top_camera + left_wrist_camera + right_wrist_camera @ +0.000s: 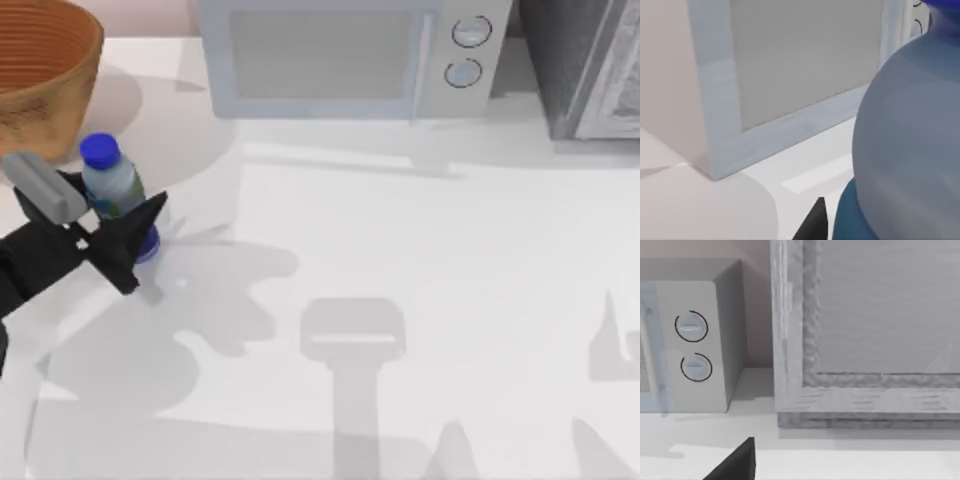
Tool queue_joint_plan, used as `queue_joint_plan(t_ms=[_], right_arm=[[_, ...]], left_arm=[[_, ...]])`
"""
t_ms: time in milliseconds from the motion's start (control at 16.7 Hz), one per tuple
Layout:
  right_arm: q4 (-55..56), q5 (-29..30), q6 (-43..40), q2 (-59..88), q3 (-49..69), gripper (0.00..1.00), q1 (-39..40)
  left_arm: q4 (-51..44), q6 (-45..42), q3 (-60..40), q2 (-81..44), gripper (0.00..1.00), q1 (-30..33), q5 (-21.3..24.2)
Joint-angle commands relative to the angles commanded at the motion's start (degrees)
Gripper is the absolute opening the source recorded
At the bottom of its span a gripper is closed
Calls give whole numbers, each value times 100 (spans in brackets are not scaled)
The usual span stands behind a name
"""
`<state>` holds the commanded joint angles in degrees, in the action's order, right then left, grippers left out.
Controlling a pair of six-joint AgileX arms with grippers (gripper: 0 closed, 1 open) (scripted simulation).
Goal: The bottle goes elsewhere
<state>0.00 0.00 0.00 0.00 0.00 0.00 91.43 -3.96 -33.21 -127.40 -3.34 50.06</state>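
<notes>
Top view shows the bottle (113, 190) at the far left of the table, just in front of the wicker basket (45, 80), and the left gripper (118, 232) is already right on it. Black fingers (140, 222) sit either side of the lower body near the blue base, so imo they're closed onto the bottle, not gaping. The bottle's long axis runs cap-up, leaning a bit toward the basket, blue cap (99, 149) well clear above the grip. In the left wrist view the bottle (910, 150) bulges right up against the cam, w/ the microwave (790, 75) behind. So no reach left to make: next move prob hinges on keeping that axis steady while it travels. Right gripper (735, 462) is parked off near the microwave and grey cabinet (865, 340), can't tell if open or shut.
</notes>
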Motion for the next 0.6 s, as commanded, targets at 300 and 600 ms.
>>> queue_joint_plan(t_ms=[300,600], right_arm=[[0,0,0,0,0,100,0],[0,0,0,0,0,100,0]], left_arm=[[141,32,-400,-503,0,315,-348],[141,32,-400,-503,23,315,-348]])
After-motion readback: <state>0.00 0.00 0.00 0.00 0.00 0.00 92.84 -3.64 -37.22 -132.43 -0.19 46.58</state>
